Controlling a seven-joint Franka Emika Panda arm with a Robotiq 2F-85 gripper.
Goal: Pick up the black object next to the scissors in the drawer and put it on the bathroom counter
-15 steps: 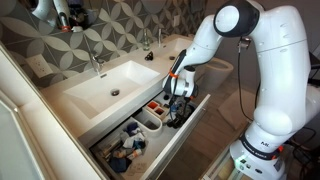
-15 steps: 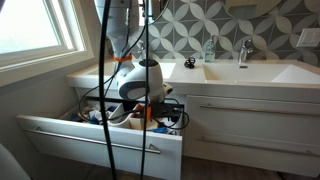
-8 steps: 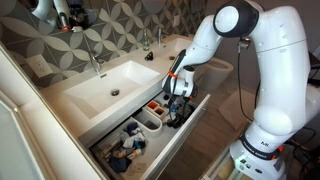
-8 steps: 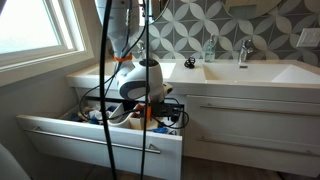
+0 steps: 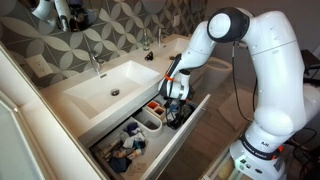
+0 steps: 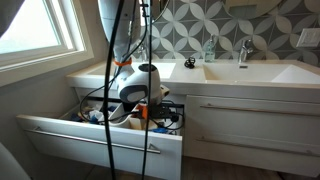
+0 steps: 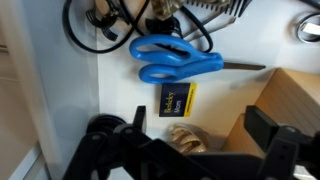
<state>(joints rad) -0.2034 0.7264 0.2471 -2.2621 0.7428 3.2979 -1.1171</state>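
The gripper (image 7: pixel 197 122) hangs released over the open drawer (image 5: pixel 188 128), jaws spread wide and pointing down near its back edge. This stance is judged to straddle the black object (image 7: pixel 177 99), which shows a yellow label and lies loose on the drawer floor just beside the handles of the blue scissors (image 7: pixel 176 58) — not yet grasped, and well apart from the bathroom counter (image 5: pixel 62 98). Only the wrist view shows the object and the gap between the jaws; in both exterior views the arm (image 5: pixel 250 40) hides them — though those views alone show the counter top above the drawer, where the object is to go
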